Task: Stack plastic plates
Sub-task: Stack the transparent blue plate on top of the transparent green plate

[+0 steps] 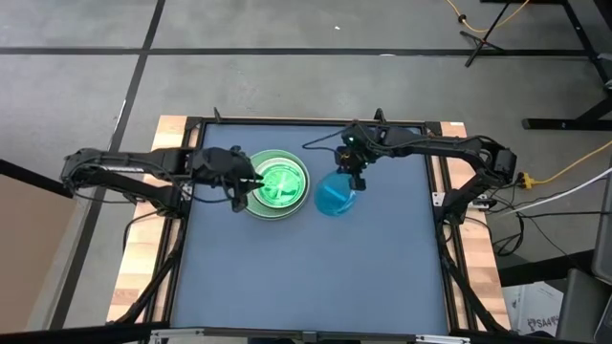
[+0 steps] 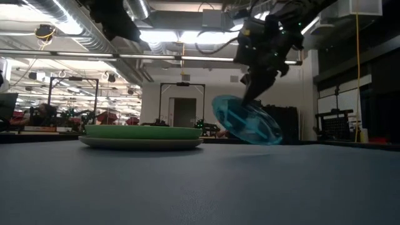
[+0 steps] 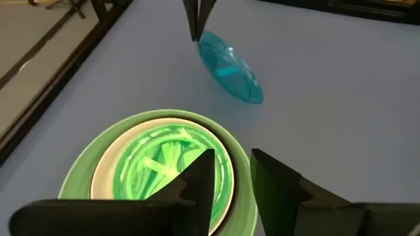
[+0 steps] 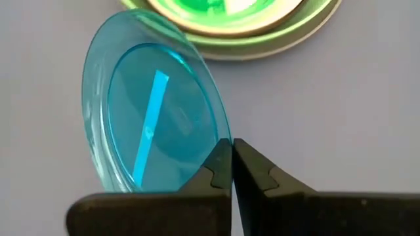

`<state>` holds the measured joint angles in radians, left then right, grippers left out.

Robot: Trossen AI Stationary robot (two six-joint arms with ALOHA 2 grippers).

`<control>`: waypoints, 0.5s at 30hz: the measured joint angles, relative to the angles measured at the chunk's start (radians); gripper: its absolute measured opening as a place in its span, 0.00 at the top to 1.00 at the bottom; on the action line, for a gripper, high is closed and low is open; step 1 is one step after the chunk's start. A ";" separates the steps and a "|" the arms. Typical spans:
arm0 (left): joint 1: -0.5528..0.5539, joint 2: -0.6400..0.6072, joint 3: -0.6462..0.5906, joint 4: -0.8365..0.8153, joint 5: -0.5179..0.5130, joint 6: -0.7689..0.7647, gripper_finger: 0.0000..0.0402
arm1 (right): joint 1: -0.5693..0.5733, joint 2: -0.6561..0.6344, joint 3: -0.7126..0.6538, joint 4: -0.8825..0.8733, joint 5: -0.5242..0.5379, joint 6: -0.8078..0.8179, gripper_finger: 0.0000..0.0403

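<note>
Grey concrete floor point(image 1: 287, 86) crossed by dark seams, blue-grey table top point(image 1: 306, 277) edged by pale wooden boards point(image 1: 143, 277), yellow cable point(image 1: 564, 167) trailing beside it, bright ceiling strip lights point(image 2: 169, 36), silver duct point(image 2: 69, 19) overhead, double doorway point(image 2: 182, 106) in the far wall.

- A stack of round plastic plates point(image 1: 277, 182) lies flat on the desk, left of centre and nearer the far edge than the near one.
- Its lowest visible layer, a large pale grey plate point(image 2: 140, 143), shows in the low view as a thin rim under a large light green plate point(image 2: 142, 131).
- Inside the green rim sits a white ring point(image 3: 108, 164), and on top a small translucent green plate point(image 3: 164, 164) glows brightly.
- A small translucent blue round plate point(image 1: 336, 196) stands steeply tilted just to the right of the stack and apart from it, its upper rim pinched, its lower edge at or near the desk surface.
</note>
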<state>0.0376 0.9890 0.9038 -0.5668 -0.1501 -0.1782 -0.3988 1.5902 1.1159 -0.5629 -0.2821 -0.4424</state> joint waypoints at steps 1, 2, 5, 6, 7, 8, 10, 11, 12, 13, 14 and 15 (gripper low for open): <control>0.000 -0.013 -0.012 0.000 0.000 0.005 0.77 | 0.000 0.000 0.003 0.008 0.000 0.012 1.00; 0.000 -0.027 -0.025 -0.003 -0.001 0.005 0.77 | 0.000 0.000 0.005 0.022 0.000 0.025 1.00; 0.000 -0.082 -0.080 -0.001 -0.019 0.005 0.77 | 0.000 0.000 0.005 0.073 -0.027 0.078 1.00; 0.001 -0.105 -0.104 -0.001 -0.024 0.004 0.77 | -0.001 0.000 0.005 0.090 -0.037 0.099 1.00; 0.001 -0.129 -0.129 -0.001 -0.024 0.001 0.77 | -0.001 0.000 0.005 0.108 -0.046 0.115 1.00; 0.001 -0.155 -0.155 -0.002 -0.024 -0.002 0.77 | -0.001 0.000 0.005 0.125 -0.053 0.130 1.00; 0.001 -0.208 -0.205 0.006 -0.021 -0.002 0.77 | -0.001 0.000 0.005 0.159 -0.061 0.171 1.00; 0.001 -0.233 -0.232 0.010 -0.018 -0.002 0.77 | -0.001 0.000 0.005 0.175 -0.066 0.191 1.00; 0.001 -0.258 -0.259 0.018 -0.017 -0.002 0.77 | -0.001 0.000 0.005 0.192 -0.070 0.214 1.00; 0.001 -0.284 -0.289 0.042 -0.017 -0.002 0.77 | -0.001 0.000 0.005 0.210 -0.070 0.235 1.00; 0.001 -0.309 -0.318 0.070 -0.016 -0.002 0.77 | -0.001 0.000 0.005 0.227 -0.069 0.256 1.00; 0.001 -0.336 -0.348 0.100 -0.016 -0.002 0.77 | -0.001 0.000 0.005 0.245 -0.069 0.274 1.00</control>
<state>0.0383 0.6535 0.5560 -0.4672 -0.1664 -0.1800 -0.3996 1.5898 1.1210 -0.3176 -0.3516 -0.1681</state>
